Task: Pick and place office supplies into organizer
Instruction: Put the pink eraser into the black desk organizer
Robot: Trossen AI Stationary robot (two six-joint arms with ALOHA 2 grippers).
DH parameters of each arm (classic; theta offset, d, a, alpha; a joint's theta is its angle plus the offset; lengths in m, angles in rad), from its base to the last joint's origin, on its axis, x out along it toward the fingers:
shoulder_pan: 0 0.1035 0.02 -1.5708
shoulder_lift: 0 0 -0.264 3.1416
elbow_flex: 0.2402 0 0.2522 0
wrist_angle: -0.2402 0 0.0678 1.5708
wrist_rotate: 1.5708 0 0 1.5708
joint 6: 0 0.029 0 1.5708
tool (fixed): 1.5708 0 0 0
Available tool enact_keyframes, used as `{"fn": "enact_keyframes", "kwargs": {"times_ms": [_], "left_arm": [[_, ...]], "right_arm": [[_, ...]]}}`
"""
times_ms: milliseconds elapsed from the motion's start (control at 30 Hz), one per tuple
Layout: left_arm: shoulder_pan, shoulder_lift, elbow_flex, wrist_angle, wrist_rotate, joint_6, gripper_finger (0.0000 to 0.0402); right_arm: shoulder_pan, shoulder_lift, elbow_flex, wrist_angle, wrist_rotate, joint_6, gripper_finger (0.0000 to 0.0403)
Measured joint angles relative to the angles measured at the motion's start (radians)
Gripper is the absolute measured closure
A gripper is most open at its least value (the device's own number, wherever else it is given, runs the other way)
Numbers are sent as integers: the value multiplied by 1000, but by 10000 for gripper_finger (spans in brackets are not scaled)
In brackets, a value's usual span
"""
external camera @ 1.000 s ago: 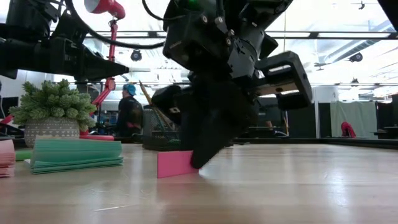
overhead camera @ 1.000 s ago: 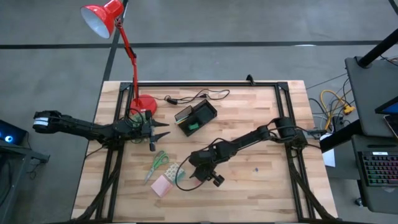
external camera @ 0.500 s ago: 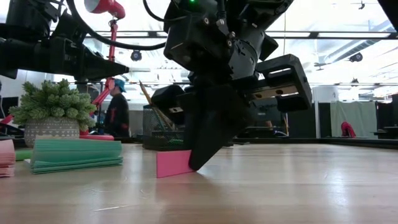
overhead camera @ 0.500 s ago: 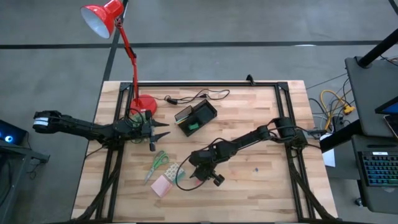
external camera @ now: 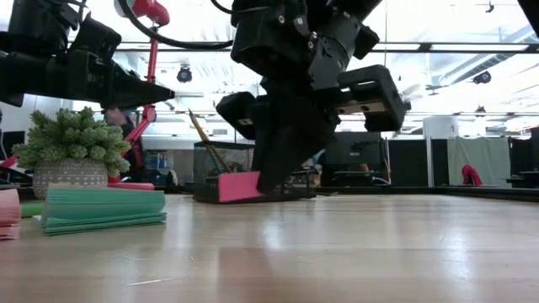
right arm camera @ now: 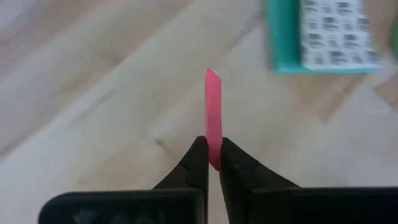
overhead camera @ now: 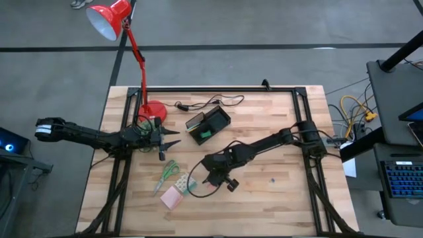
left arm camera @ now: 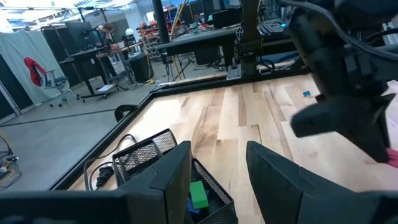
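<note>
Pinched tight between the right gripper's (right arm camera: 210, 163) two fingers (right arm camera: 198, 163) is a thin pink sticky note (right arm camera: 213, 118), held on edge so only its narrow side faces the wrist camera. In the low view the note (external camera: 238, 186) hangs clear of the wood table (external camera: 354, 252), gripped at one end, with the right gripper (external camera: 274, 172) pointing downward from the bulky wrist above it. From overhead, this gripper (overhead camera: 210, 177) sits near the middle of the table (overhead camera: 277, 198), its arm stretched in from the right edge and bent at the elbow.

Just to its left lie the green-white patterned block (overhead camera: 184, 184), the pink sticky-note pad (overhead camera: 172, 197) at the near-left, and the green-handled scissors (overhead camera: 168, 173) a little farther left. A tiny piece (overhead camera: 271, 178) rests alone on the right half of the table.

The black organizer (overhead camera: 207, 124) stands beyond the gripper, toward the far side, with a green item (overhead camera: 205, 135) inside one compartment. A black cable (overhead camera: 210, 102) curls behind it, beside the red lamp's (overhead camera: 125, 33) round base.

The left gripper (overhead camera: 168, 137) hovers at the left of the table, level, pointing toward the organizer, its fingers (left arm camera: 273, 177) spread apart and empty; its wrist view looks over the organizer's mesh wall (left arm camera: 146, 155).
</note>
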Motion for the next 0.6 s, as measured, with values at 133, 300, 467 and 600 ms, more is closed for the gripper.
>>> {"fn": "enact_keyframes", "kwargs": {"times_ms": [133,300,467,600], "left_arm": [[0,0,0,0,0,0,259],[0,0,0,0,0,0,259],[0,0,0,0,0,0,259],[0,0,0,0,0,0,259]], "right_arm": [[-24,-18,0,-7,14,-10,389],[-53,-24,0,-8,97,-18,390],[-85,-31,0,-10,106,-46,390],[-119,-39,0,-11,182,-67,390]]}}
